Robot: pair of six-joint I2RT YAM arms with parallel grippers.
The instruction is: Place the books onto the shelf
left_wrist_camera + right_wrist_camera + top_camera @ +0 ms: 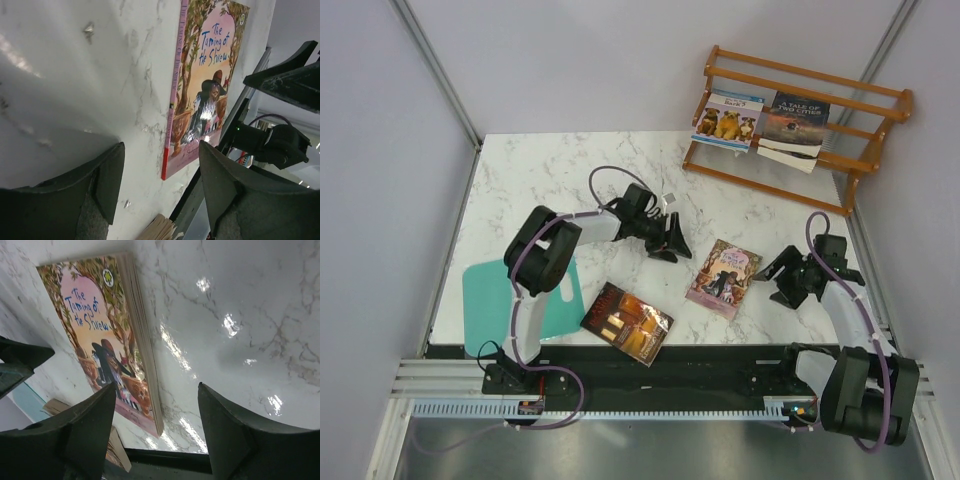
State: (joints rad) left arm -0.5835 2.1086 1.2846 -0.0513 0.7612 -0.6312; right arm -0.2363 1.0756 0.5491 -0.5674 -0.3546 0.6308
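**Flat book, slick marble, two open grippers closing in**

The pink-purple book (723, 278) lies face up on the table, lower right of centre in the top view. The left gripper (667, 247) is just up and to its left, the right gripper (777, 284) just to its right. Both wrist views show the fingers spread apart with nothing between them. Neither touches the book.

Two more books, the light-blue one with dogs (726, 120) and "A Tale of Two Cities" (794, 128), stand leaning in the shelf (760, 184) at the upper right. The dark red-brown book (627, 323) lies at lower centre, one corner reaching past the marble onto the dark front strip.

The likely trouble is a push instead of a pick. The book is thin and flat, so a finger arriving at its edge may shove it across the table rather than get under it. A one-sided grip could let the pages flop open. With both arms so near one book they could also knock each other (the left wrist view already shows the other arm just beyond the cover).

The table (540, 180) is glossy white marble with grey veins and bright glare spots. Plain pale walls close it in, and a teal sheet (485, 290) lies at the lower left.
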